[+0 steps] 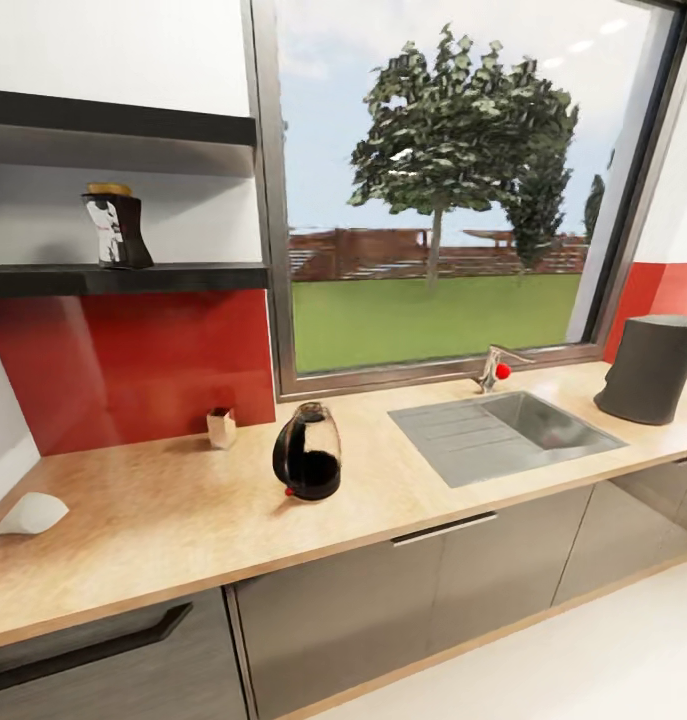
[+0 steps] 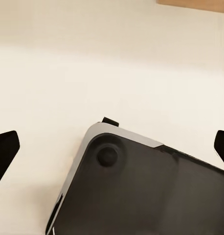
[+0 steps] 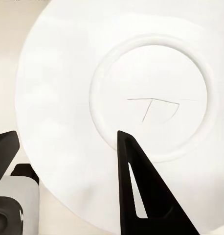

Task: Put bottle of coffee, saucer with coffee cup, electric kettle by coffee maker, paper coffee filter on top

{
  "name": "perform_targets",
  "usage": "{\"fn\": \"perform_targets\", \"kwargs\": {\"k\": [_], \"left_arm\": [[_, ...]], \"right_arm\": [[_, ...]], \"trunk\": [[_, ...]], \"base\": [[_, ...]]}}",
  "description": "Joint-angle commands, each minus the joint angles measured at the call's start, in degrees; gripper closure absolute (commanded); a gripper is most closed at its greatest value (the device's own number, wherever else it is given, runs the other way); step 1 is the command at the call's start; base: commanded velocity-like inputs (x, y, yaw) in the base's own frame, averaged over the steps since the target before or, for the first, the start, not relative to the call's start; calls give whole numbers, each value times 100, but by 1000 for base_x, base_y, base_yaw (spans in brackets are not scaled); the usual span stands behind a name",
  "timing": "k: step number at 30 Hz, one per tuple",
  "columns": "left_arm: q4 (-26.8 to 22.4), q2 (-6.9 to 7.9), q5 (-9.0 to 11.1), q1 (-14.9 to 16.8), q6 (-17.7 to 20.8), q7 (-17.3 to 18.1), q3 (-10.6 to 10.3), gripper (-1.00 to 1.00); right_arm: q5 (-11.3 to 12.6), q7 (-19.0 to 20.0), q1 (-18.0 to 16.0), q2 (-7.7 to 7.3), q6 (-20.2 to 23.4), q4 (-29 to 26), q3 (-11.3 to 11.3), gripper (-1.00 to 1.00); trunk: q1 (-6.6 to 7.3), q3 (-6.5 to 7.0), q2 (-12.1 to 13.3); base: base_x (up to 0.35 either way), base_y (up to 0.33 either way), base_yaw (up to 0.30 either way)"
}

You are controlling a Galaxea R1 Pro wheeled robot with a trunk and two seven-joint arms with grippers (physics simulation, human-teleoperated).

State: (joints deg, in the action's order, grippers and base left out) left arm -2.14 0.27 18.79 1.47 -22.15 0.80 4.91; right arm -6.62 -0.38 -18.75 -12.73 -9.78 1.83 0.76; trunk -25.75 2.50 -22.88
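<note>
White saucer (image 3: pixel 117 93) clamped by right gripper (image 3: pixel 68 147), one finger over it, one under its rim; left gripper (image 2: pixel 112 147) spread, empty. Coffee maker (image 1: pixel 307 452) on counter (image 1: pixel 163 520); bottle (image 1: pixel 116 225) on shelf (image 1: pixel 123 278), kettle (image 1: pixel 651 367) far off

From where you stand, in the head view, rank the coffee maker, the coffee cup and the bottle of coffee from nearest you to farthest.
1. coffee maker, on the countertop, toward its front.
2. coffee cup, behind it to the left, by the red backsplash.
3. bottle of coffee, up on the left wall shelf.
</note>
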Motion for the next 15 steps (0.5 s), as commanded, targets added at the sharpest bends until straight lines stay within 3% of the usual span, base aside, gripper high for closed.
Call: {"fn": "perform_targets", "kwargs": {"k": [1, 9, 15], "left_arm": [[6, -1, -17, 3, -18, 8, 45, -100], [11, -1, -22, 3, -18, 8, 41, -100], [12, -1, -24, 3, -31, 8, 44, -100]], "right_arm": [[-57, -6, -6, -2, -33, 19, 12, 100], [-51, -6, -6, 32, -33, 19, 12, 100], [-50, -6, -3, 26, -15, 19, 12, 100]], "trunk": [[-3, -2, -4], [-3, -2, -4], [-3, -2, -4]], "base": [[107, -298, 202], [107, -298, 267], [63, -156, 53]]}}
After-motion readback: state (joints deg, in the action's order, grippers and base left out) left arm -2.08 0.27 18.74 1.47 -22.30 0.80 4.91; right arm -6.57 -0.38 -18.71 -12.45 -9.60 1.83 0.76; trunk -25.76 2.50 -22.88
